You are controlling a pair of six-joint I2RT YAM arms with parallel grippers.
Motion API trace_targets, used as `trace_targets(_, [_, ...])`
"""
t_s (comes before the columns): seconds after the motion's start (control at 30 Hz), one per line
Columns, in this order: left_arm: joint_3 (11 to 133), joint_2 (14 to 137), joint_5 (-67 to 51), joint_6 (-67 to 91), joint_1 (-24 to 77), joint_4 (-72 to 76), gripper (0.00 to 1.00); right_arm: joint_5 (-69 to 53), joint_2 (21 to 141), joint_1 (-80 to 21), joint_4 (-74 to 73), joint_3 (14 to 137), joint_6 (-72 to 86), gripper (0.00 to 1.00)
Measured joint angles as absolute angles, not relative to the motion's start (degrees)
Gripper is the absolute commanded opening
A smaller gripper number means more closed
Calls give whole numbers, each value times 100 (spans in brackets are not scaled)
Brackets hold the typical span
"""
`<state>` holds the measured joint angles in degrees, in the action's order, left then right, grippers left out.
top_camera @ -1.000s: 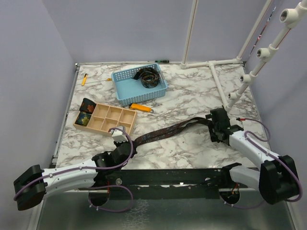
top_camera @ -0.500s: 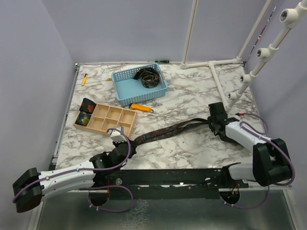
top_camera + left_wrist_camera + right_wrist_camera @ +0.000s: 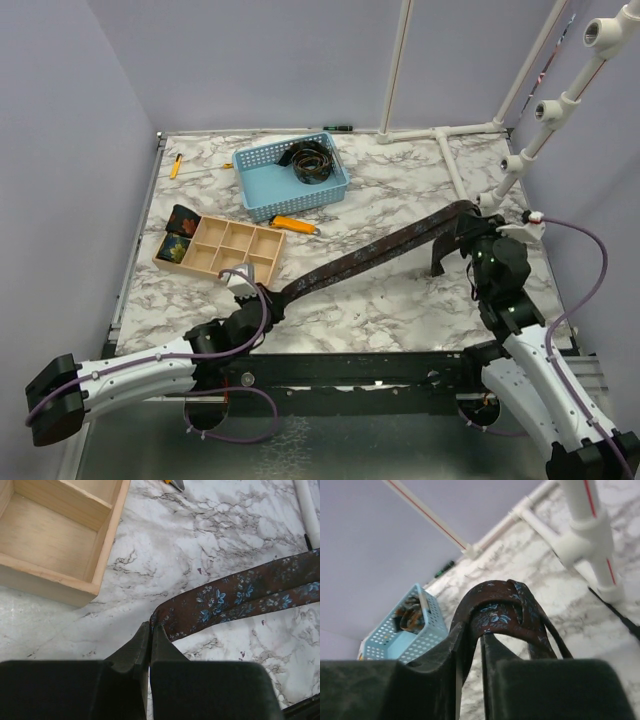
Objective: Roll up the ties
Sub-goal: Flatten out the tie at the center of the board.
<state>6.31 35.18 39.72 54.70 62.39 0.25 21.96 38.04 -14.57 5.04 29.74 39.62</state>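
- Top view: a long brown tie (image 3: 370,255) runs slantwise across the marble table (image 3: 400,310), with its right end lifted off the surface. The left gripper (image 3: 272,300) is at the near end and the right gripper (image 3: 466,222) at the raised far end. A coiled tie (image 3: 312,160) lies in the blue basket (image 3: 262,195).
- Left wrist: jaws closed tight, pinching the tie's tip low over the table. The corner of the wooden tray (image 3: 50,575) is close by on the left.
- Right wrist: jaws nearly together, clamped on the tie. The fabric folds over the fingertips, and a loose tail hangs down on the right.
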Motion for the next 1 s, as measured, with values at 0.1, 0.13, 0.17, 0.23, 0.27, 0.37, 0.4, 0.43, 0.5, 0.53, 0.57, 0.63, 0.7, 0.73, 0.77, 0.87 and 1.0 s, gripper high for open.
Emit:
trace_targets(0.1, [567, 3669, 3983, 5568, 6239, 47, 0, 2320, 3522, -1450, 316, 2314, 4051, 63])
trace_targets(0.13, [548, 3758, 3986, 5601, 6239, 43, 0, 2322, 3518, -1450, 191, 2051, 4178, 68])
trace_targets(0.17, [532, 3916, 3992, 5660, 6239, 23, 0, 2322, 3507, -1448, 32, 1796, 4340, 71])
trace_targets(0.23, [532, 4158, 4014, 5804, 6239, -34, 0, 2316, 3494, -1448, -331, 1317, 4698, 79])
trace_targets(0.27, [532, 4263, 4023, 5867, 6239, -71, 0, 2303, 3452, -1450, -497, 1133, 4866, 83])
trace_targets(0.37, [532, 4431, 4119, 6173, 6239, -292, 0, 2263, 3245, -1448, -932, 956, 5301, 85])
trace_targets(0.4, [532, 4429, 4169, 6263, 6239, -336, 0, 2261, 3142, -1448, -1004, 961, 5422, 85])
trace_targets(0.43, [534, 4407, 4215, 6368, 6239, -392, 0, 2257, 3048, -1448, -1057, 969, 5533, 85])
trace_targets(0.5, [534, 4327, 4335, 6530, 6239, -537, 0, 2233, 2897, -1448, -1144, 993, 5730, 85])
trace_targets(0.53, [534, 4261, 4416, 6602, 6239, -617, 0, 2213, 2860, -1448, -1179, 1013, 5841, 85])
trace_targets(0.57, [534, 4189, 4477, 6665, 6239, -687, 0, 2185, 2858, -1448, -1192, 1015, 5953, 85])
trace_targets(0.63, [534, 4045, 4602, 6761, 6239, -797, 0, 2134, 2921, -1448, -1208, 1015, 6121, 85])
trace_targets(0.7, [534, 3924, 4698, 6836, 6239, -921, 0, 2128, 3140, -1448, -1138, 1022, 6219, 82])
trace_targets(0.73, [534, 3887, 4722, 6858, 6239, -963, 0, 2137, 3330, -1448, -1122, 1044, 6259, 81])
trace_targets(0.77, [534, 3850, 4746, 6879, 6239, -989, 0, 2163, 3573, -1448, -1120, 1094, 6281, 79])
trace_targets(0.87, [534, 3800, 4770, 6921, 6239, -1052, 0, 2296, 4495, -1448, -1041, 1387, 6296, 71])
trace_targets(1.0, [534, 3780, 4770, 6925, 6239, -1118, 0, 2351, 5507, -1448, -539, 1715, 6235, 62])
